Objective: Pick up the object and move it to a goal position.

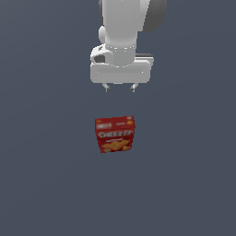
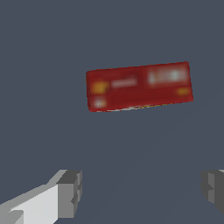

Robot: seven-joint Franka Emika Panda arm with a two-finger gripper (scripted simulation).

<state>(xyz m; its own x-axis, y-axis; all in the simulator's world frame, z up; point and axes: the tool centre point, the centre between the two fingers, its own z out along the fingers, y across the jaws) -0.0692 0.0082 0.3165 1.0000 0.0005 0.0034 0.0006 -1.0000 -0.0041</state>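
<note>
The object, a red Cheez-It box [image 1: 115, 134] with white lettering and pictured orange crackers, stands upright on the dark grey floor in the middle of the exterior view. The wrist view looks down on the box's red top face [image 2: 139, 86], slightly skewed. My gripper [image 1: 120, 87] hangs above and behind the box, apart from it, with its two short fingers spread wide and nothing between them. In the wrist view one grey fingertip [image 2: 70, 192] and the other fingertip [image 2: 213, 189] frame bare floor; the gripper [image 2: 140, 191] is open.
Plain dark grey floor [image 1: 46, 175] surrounds the box on all sides. The white arm [image 1: 124, 27] rises out of the exterior view's top edge. No goal marker shows.
</note>
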